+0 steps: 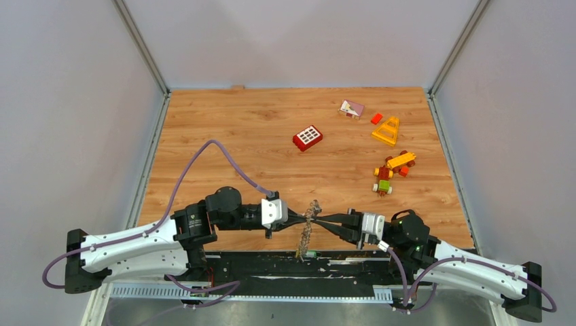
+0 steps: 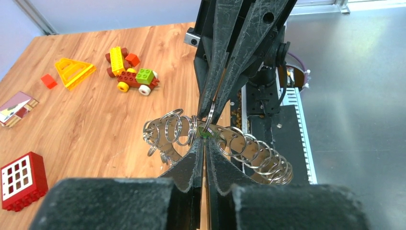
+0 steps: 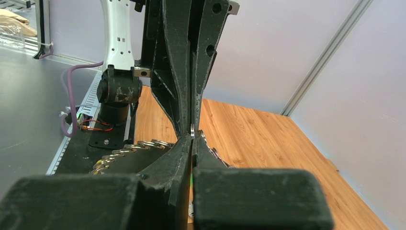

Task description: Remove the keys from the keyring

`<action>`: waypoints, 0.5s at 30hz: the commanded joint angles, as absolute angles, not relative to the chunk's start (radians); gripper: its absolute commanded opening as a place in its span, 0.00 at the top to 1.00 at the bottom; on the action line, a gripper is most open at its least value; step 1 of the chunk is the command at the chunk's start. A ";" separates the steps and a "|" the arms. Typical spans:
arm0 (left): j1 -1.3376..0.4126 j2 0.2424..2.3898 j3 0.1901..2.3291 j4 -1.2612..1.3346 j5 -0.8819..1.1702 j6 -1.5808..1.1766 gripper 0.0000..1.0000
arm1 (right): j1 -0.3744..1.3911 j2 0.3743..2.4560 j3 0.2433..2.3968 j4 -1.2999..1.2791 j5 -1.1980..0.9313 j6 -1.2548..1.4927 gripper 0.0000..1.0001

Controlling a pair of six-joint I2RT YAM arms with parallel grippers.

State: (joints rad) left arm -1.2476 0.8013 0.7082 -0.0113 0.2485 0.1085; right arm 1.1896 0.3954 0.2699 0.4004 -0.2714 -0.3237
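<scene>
The keyring point(image 1: 309, 227) hangs in the air between my two grippers over the table's near edge, a ragged bunch with keys dangling below. In the left wrist view it is an arc of several small silver rings point(image 2: 249, 148); its edge also shows in the right wrist view point(image 3: 134, 147). My left gripper point(image 1: 303, 219) point(image 2: 205, 139) is shut on the bunch from the left, a green bit at its tips. My right gripper point(image 1: 320, 220) point(image 3: 192, 138) is shut tip to tip against it, pinching a small silver ring point(image 2: 210, 114). Key blades are mostly hidden.
A red window brick point(image 1: 308, 138) point(image 2: 21, 179) lies mid-table. At the far right are a toy brick car point(image 1: 387, 178) point(image 2: 129, 72), a yellow triangle point(image 1: 386, 130), a small red brick point(image 1: 376, 118) and a pink block point(image 1: 352, 109). A black base plate point(image 1: 272, 265) runs along the near edge.
</scene>
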 commanded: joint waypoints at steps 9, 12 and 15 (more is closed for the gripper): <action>-1.249 0.816 0.744 0.021 0.250 0.083 0.73 | 1.187 0.392 0.307 0.491 -0.291 -0.332 1.00; -1.249 0.814 0.746 0.029 0.251 0.080 0.70 | 1.187 0.394 0.305 0.492 -0.290 -0.334 1.00; -1.249 0.814 0.744 0.038 0.259 0.078 0.68 | 1.187 0.397 0.305 0.493 -0.285 -0.336 1.00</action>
